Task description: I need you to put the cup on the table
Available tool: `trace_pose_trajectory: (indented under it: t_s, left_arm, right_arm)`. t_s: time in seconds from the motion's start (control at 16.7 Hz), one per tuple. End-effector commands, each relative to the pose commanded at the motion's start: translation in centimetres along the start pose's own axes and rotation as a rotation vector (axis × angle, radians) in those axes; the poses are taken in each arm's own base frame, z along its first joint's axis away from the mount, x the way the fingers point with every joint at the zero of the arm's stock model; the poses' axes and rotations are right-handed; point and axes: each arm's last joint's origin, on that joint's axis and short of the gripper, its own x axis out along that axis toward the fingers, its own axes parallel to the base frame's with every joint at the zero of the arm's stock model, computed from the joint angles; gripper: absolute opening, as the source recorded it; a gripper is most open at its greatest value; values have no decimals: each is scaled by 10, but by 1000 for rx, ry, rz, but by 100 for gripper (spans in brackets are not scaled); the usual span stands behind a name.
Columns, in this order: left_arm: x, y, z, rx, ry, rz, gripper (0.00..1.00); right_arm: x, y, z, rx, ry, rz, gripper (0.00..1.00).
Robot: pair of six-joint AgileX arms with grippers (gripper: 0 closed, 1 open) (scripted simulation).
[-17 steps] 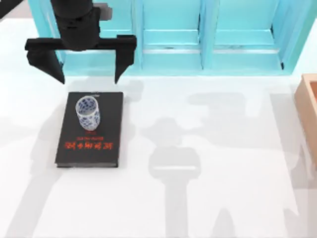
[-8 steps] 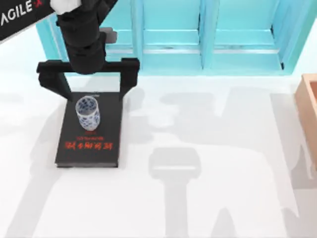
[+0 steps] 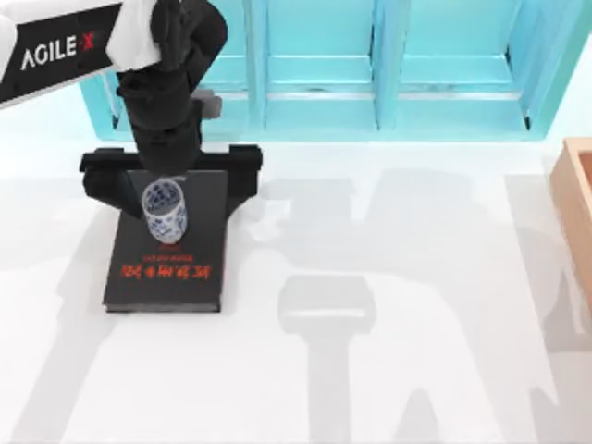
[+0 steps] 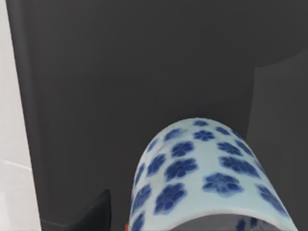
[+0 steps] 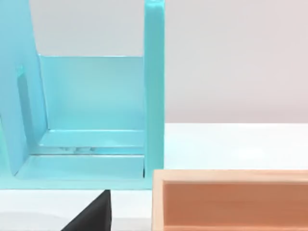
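The cup stands upright on the black book, on the half of the cover nearer the turquoise shelf unit, above the red lettering. The book lies flat on the white tabletop, toward its left side, just in front of the shelf unit. In the left wrist view the cup is very close to the camera, its blue flower pattern clear against the dark book cover.

The left gripper is low over the far end of the book, its two fingers spread wide apart, one on each side of the cup and well clear of its wall. Nothing is gripped; the cup rests on the book under its own weight.

By my judgement the task is at its opening stage: the approach looks nearly set, but the grasp, the lift off the book and the placing on bare tabletop are all left to do. There is plenty of free tabletop to the right of the book.

The right arm seems parked at the right; its wrist view looks at the end of the shelf unit and a light wooden box at the tabletop's right edge. Whether its fingers are apart or together, I cannot tell.
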Motion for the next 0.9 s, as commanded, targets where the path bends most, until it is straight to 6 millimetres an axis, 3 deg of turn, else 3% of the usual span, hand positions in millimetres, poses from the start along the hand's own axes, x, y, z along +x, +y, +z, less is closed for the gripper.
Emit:
trace_pose_trajectory:
  t_s: [0.06, 0.84, 0.9]
  left_arm:
    - [0, 0, 0, 0, 0, 0, 100]
    - [0, 0, 0, 0, 0, 0, 2]
    - [0, 0, 0, 0, 0, 0, 0]
  right_arm:
    - [0, 0, 0, 0, 0, 0, 100]
    - [0, 0, 0, 0, 0, 0, 100]
    - [0, 0, 0, 0, 0, 0, 100]
